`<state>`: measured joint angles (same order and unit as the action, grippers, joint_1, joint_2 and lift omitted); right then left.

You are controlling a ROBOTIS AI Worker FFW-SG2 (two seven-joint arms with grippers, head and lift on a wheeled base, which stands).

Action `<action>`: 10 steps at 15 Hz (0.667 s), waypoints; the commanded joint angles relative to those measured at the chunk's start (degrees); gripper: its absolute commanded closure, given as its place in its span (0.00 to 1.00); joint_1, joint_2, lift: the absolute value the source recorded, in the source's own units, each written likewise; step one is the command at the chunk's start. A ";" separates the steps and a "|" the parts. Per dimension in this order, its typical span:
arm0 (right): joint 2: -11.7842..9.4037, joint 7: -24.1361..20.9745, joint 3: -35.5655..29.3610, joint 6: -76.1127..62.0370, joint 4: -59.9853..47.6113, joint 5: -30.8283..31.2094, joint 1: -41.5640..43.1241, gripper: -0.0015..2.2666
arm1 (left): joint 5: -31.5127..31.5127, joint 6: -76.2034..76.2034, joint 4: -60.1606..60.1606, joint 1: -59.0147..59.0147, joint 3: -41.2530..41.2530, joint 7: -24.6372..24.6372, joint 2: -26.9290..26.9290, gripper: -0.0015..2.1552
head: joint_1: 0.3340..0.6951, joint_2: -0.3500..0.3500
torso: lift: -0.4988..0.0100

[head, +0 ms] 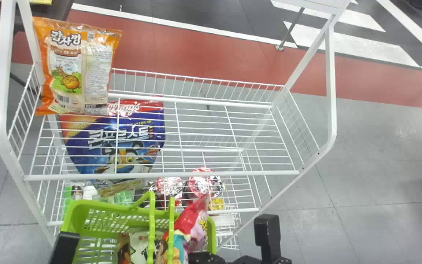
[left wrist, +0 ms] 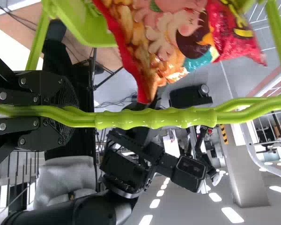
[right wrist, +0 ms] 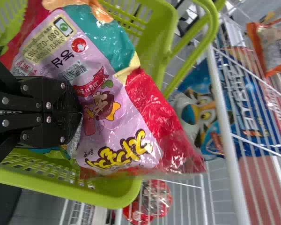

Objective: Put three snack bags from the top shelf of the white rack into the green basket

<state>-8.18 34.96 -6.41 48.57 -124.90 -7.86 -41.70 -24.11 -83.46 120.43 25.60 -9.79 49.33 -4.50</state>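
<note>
Soft pink bag over the basket, orange one waiting on the rack

The right hand (right wrist: 75, 110) is closed on the pink snack bag (right wrist: 117, 110), its fingers pinching the printed wrapper toward one end. That bag sits at the mouth of the green basket (right wrist: 96, 199), its red end sticking up by the handles.

It should be light and soft, a puffed pillow of thin, shiny film round brittle pieces. The film may slide if pinched lightly; a hard squeeze could crush the snacks or pop a seam. A fold of film behind the contents would be the kindest hold.

The left hand (left wrist: 65, 115) is shut round the basket's ribbed handle (left wrist: 154, 118), a stiff, smooth bar that looks well suited to a firm grip. Inside the basket lies a white-and-brown bag (head: 139, 244).

Farther out, the orange snack bag (head: 73, 71) stands at the left end of the top shelf (head: 159, 176) of the white rack (head: 331, 84). It looks plump, so I would take it across its middle from both sides, just firmly enough to dent it, keeping its crinkled edge off the wires.
</note>
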 commanded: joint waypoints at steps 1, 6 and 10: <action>-2.19 0.02 1.49 2.02 -1.22 1.26 -1.80 0.77 | -0.15 0.00 -0.11 -0.20 0.12 -0.03 0.02 0.99 | 1.00 0.00 | 0.98; -2.90 -0.07 0.17 7.11 -7.03 1.70 -5.50 0.01 | -0.23 0.00 -0.20 -0.55 1.09 0.24 -0.16 0.99 | 1.00 0.00 | 0.98; -2.90 1.07 -4.84 10.10 -12.39 0.38 -7.61 0.03 | -0.76 -0.17 -0.20 -0.55 2.67 0.68 -0.33 0.99 | 1.00 0.00 | 0.98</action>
<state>-11.07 35.99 -9.56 58.75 -136.20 -6.70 -48.91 -24.61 -83.62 120.30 25.05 -7.69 49.93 -4.81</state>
